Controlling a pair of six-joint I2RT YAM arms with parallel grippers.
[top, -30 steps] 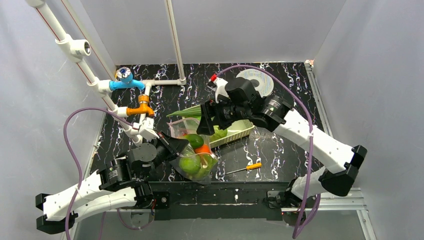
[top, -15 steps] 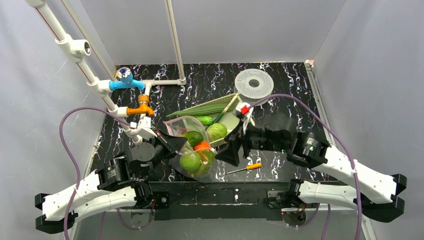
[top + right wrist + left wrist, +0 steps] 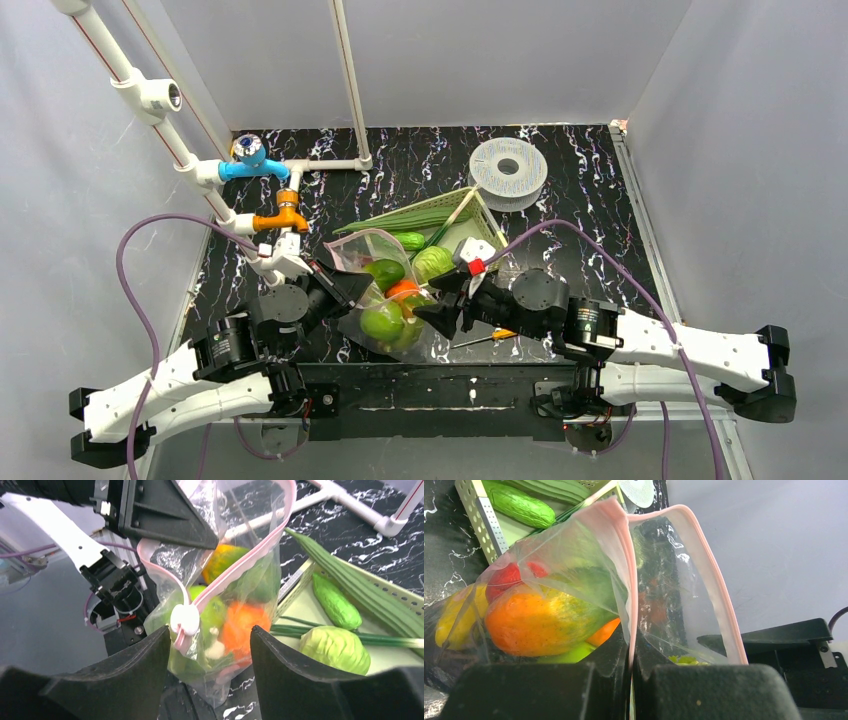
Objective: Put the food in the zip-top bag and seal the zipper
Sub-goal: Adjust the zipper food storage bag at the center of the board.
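Right wrist: zip-top bag (image 3: pixel 225 605) upright, mouth up; left hand (image 3: pixel 631 677) clamped on zipper (image 3: pixel 629 605); right hand (image 3: pixel 210 642) apart.

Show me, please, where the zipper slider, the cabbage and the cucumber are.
zipper slider (image 3: pixel 184 619), right wrist view, middle of its white disc.
cabbage (image 3: pixel 336 650), right wrist view, centre of its pale-green top.
cucumber (image 3: pixel 336 601), right wrist view, middle of its length.

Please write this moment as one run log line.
left tool: shut on zip-top bag | right tool: open at zipper | zipper: unsealed
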